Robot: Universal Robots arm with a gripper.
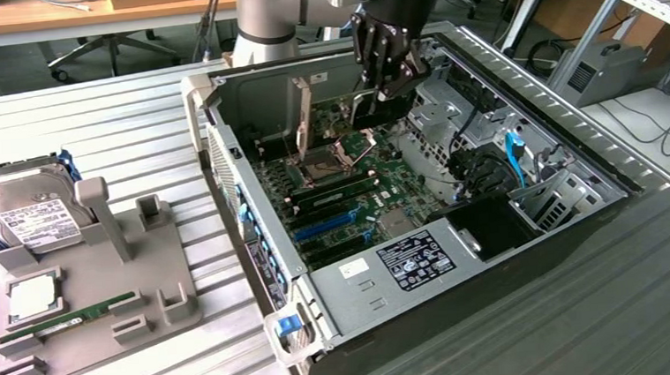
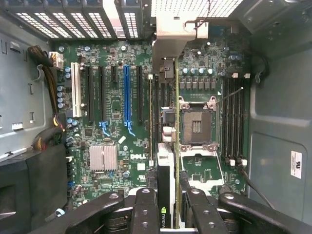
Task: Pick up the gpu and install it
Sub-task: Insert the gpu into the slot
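Gripper (image 1: 383,89) (image 2: 168,217) – jaws closed partway, clamped on the gpu (image 1: 374,112) (image 2: 165,170) from both faces, black fingers (image 2: 145,209) pressing its flanks. Item held: the gpu, a thin dark card carried on edge, its silver end bracket (image 2: 174,30) pointing away from the gripper toward the perforated rear wall of the case. Location: inside the open computer case (image 1: 232,195), in its far part, over the green motherboard (image 1: 354,199) (image 2: 117,117); whether the card's lower edge touches the board cannot be told. In the wrist view the card runs lengthwise between the row of black expansion slots with one blue slot (image 2: 126,92) and the open CPU socket (image 2: 196,126), just beside the socket. Further board fittings: a white slot (image 2: 75,90) and a finned silver heatsink (image 2: 103,157). Case contents toward the exterior view's right: a blue cable (image 1: 515,157); near end, a silver-grey box with a black label. Outside the case – on the slatted metal table (image 1: 107,124), at the exterior view's left, well apart from the gripper: a grey parts holder (image 1: 109,331) bearing a silver hard drive (image 1: 30,213) propped at its far end and a narrow green RAM stick (image 1: 67,319) lying flat near its near end.
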